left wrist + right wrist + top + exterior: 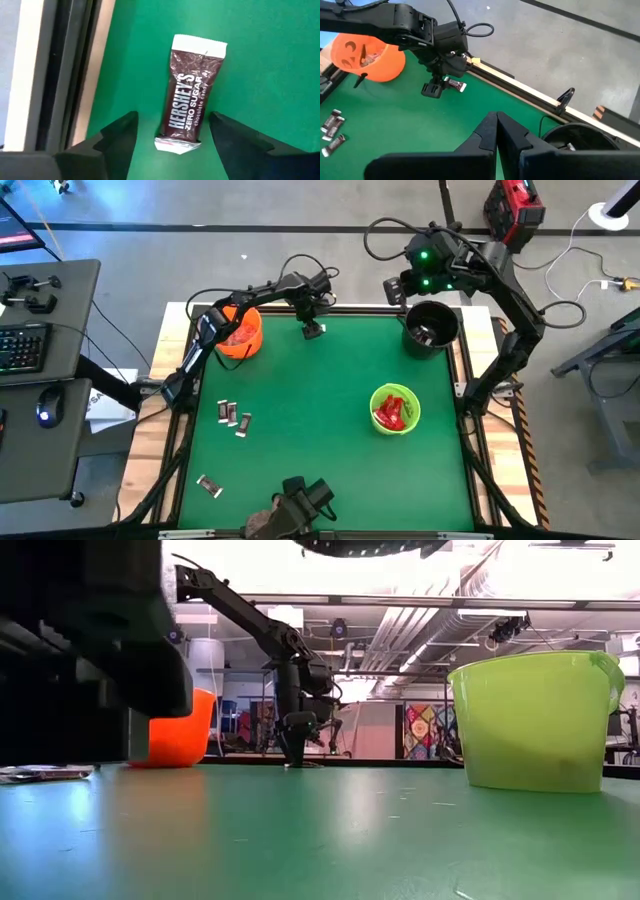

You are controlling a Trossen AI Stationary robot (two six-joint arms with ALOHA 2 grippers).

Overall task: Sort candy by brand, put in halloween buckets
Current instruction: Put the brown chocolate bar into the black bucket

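Note:
A brown-wrapped candy (187, 92) lies flat on the green mat near the table's far edge. My left gripper (172, 120) points down over it, open, with one finger on either side of its nearer end and a gap to each. The right wrist view shows the same candy (455, 84) beside that gripper (436, 89). My right gripper (496, 120) hangs shut and empty, high beside the black bucket (430, 327). The orange bucket (238, 330) stands at the far left. The lime green bucket (395, 408) holds red candy.
More brown candies (232, 417) lie on the mat's left, and another (209, 485) lies near the front left corner. A dark device (300, 502) sits at the near edge. The wooden table border (97, 60) runs close beside the left gripper.

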